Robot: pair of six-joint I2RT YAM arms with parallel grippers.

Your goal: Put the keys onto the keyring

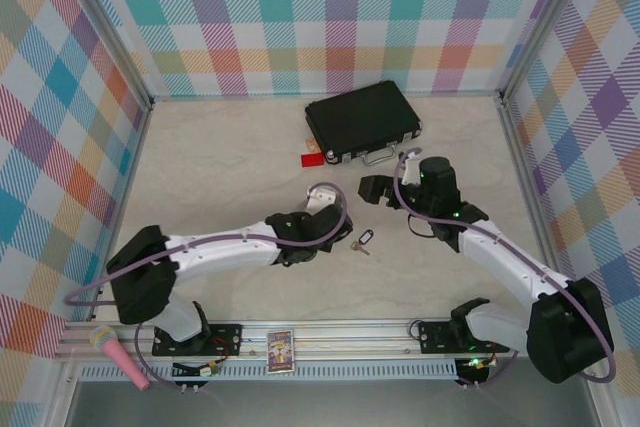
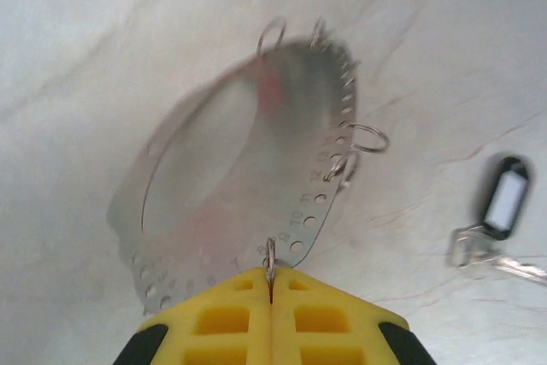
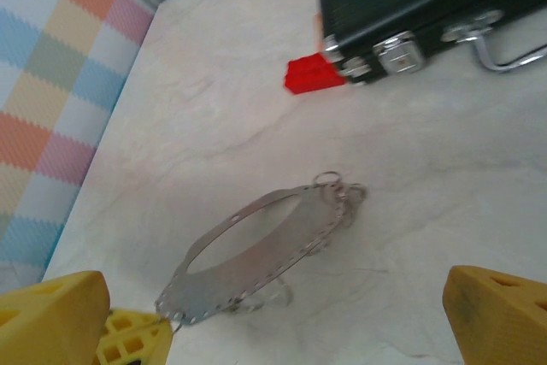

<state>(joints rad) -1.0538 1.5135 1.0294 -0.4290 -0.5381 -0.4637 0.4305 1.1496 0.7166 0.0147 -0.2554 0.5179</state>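
Left tool [image 2: 272, 286] pinches the keyring [image 2: 299, 143] by its rim (a key [image 2: 504, 204] lies near); right tool [image 3: 273, 312] gapes wide.

Tiny numbers are running along the rim of the keyring [image 2: 299, 143], one beside each little hole. On the part of the rim nearest the left wrist camera, 8, 9, 10, 11 and 12 are showing. The others are blurring too much to read. A small picture card [image 1: 280, 352] is lying at the near edge of the table [image 1: 220, 147], and its words are looking too tiny to read.
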